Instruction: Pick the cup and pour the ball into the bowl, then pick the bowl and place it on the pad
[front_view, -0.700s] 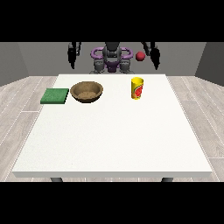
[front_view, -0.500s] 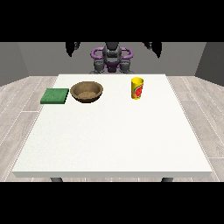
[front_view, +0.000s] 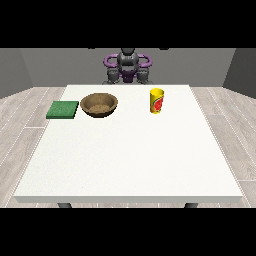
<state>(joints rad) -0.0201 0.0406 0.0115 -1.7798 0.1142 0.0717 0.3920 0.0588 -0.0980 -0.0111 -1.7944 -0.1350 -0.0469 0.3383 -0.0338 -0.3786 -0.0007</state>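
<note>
A yellow cup (front_view: 156, 100) with a red mark stands upright on the far right part of the white table (front_view: 130, 160). Whether a ball lies inside it cannot be seen. A brown bowl (front_view: 99, 104) sits left of the cup, with nothing visible in it. A flat green pad (front_view: 63, 109) lies just left of the bowl, near the table's left edge. The robot's torso (front_view: 128, 67) stands behind the far edge with purple loops at its waist. Neither hand shows; both arms run up out of the picture.
Grey floor surrounds the table. The table's near half stretches bare and white towards the camera, with its front edge low in the view.
Both arms have lifted, and the hands have gone out over the top of the picture. A red ball seen near the hand at the view's right no longer shows.
</note>
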